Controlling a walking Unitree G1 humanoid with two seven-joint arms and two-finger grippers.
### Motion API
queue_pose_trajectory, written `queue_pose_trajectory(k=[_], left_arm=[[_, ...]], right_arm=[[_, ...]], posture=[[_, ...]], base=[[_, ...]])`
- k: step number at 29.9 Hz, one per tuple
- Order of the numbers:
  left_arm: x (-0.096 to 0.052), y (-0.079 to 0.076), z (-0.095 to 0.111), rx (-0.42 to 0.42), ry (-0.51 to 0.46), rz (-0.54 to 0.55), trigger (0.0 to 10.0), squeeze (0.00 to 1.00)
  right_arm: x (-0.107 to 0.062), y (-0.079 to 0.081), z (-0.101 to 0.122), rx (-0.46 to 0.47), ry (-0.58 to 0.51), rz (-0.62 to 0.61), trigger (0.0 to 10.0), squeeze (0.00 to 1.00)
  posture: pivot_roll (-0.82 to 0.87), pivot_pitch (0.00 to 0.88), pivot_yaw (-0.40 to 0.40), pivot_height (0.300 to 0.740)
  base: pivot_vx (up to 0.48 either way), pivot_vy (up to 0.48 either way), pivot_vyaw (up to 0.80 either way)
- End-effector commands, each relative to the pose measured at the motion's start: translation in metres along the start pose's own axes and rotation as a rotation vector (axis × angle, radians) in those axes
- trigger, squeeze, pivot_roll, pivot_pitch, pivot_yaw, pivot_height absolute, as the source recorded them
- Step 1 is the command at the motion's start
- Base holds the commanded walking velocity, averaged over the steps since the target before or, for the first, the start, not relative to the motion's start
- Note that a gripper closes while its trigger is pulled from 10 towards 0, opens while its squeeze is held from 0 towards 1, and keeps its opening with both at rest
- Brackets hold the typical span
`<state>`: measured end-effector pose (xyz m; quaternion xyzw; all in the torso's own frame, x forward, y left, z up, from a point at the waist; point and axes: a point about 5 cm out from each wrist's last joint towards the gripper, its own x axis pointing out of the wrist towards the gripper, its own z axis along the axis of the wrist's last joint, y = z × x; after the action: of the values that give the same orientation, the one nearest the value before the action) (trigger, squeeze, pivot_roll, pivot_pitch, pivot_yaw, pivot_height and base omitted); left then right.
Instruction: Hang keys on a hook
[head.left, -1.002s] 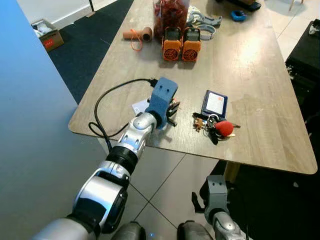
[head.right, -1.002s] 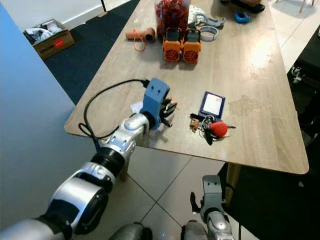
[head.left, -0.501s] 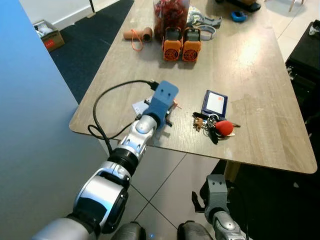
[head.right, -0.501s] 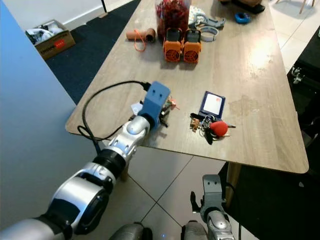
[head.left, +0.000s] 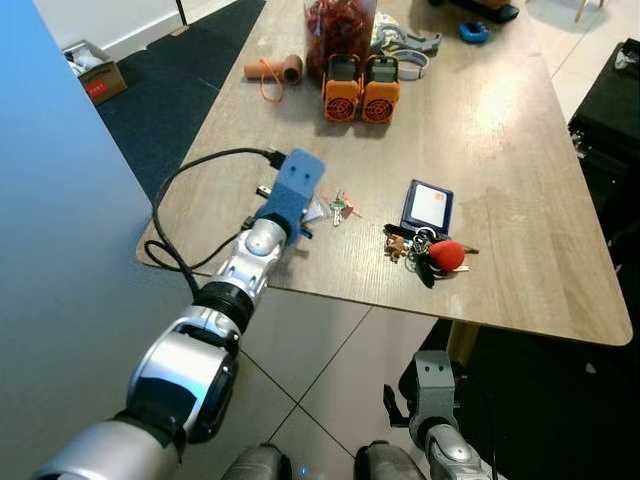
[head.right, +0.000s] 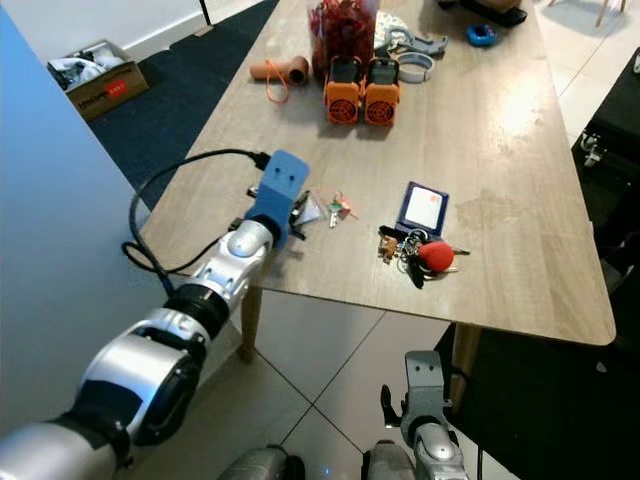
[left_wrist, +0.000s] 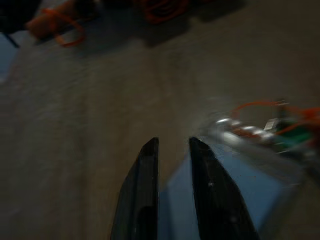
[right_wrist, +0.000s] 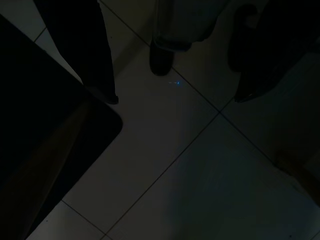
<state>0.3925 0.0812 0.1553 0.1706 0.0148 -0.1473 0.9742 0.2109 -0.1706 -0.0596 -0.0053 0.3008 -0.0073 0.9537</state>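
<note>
— So what takes up the most room?
— A long wood-grain table (head.left: 500, 130), matte, with rounded corners, on a pale tiled floor (head.left: 320, 390) beside dark carpet (head.left: 160, 90).
— And on it?
— At the far end, a clear jar of red bits (head.left: 340, 25), then two orange-and-black battery packs (head.left: 361, 88) side by side, and a brown roll with an orange band (head.left: 273, 69) at their nine o'clock.
— Where is the arm?
— The silver left arm lies over the near table edge, its blue wrist block and looped black cable (head.left: 180, 200) above. The left gripper (left_wrist: 172, 145) has its two slim black fingers nearly pressed together, holding nothing, over a flat bluish card.
— The keys?
— A small key set with green and orange tags (head.left: 338, 206) lies just at the gripper's three o'clock. Further that way, a bigger key bunch with a red fob (head.left: 432, 254) touches a dark blue card wallet (head.left: 429, 206).
— The other arm?
— The right gripper (head.left: 400, 405) hangs low by the floor; I cannot tell its fingers' state.
</note>
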Motion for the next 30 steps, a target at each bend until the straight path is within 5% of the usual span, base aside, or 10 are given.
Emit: queue_pose_trajectory(k=[1, 6, 9, 18, 21, 30], left_arm=[[-0.002, 0.009, -0.008, 0.024, 0.036, 0.032, 2.6, 0.00], [-0.003, 0.014, -0.012, 0.069, 0.046, 0.017, 2.3, 0.00], [-0.005, 0.017, -0.017, 0.092, 0.062, -0.009, 0.1, 0.00], [-0.011, 0.025, -0.030, 0.174, 0.105, -0.102, 0.0, 0.00], [-0.018, 0.027, -0.042, 0.259, 0.138, -0.212, 0.0, 0.00], [-0.026, 0.033, -0.052, 0.348, 0.195, -0.383, 0.0, 0.00]], right_arm=[[-0.003, 0.001, -0.010, 0.013, 0.039, -0.003, 10.0, 0.00], [-0.004, 0.001, -0.010, 0.015, 0.038, -0.007, 10.0, 0.00], [-0.004, 0.000, -0.010, 0.016, 0.038, -0.009, 10.0, 0.00], [-0.004, -0.002, -0.010, 0.009, 0.038, -0.011, 10.0, 0.00], [-0.004, -0.005, -0.010, 0.001, 0.038, -0.013, 10.0, 0.00], [-0.001, -0.005, -0.004, -0.006, 0.028, -0.005, 10.0, 0.00]], posture=[[0.09, 0.172, 0.044, 0.740], [0.09, 0.171, 0.046, 0.740], [0.08, 0.165, 0.047, 0.740], [0.08, 0.154, 0.038, 0.740], [0.08, 0.132, 0.036, 0.740], [0.09, 0.155, 0.034, 0.740]], base=[[0.000, 0.000, 0.00], [0.000, 0.000, 0.00], [0.000, 0.000, 0.00], [0.000, 0.000, 0.00], [0.000, 0.000, 0.00], [0.000, 0.000, 0.00]])
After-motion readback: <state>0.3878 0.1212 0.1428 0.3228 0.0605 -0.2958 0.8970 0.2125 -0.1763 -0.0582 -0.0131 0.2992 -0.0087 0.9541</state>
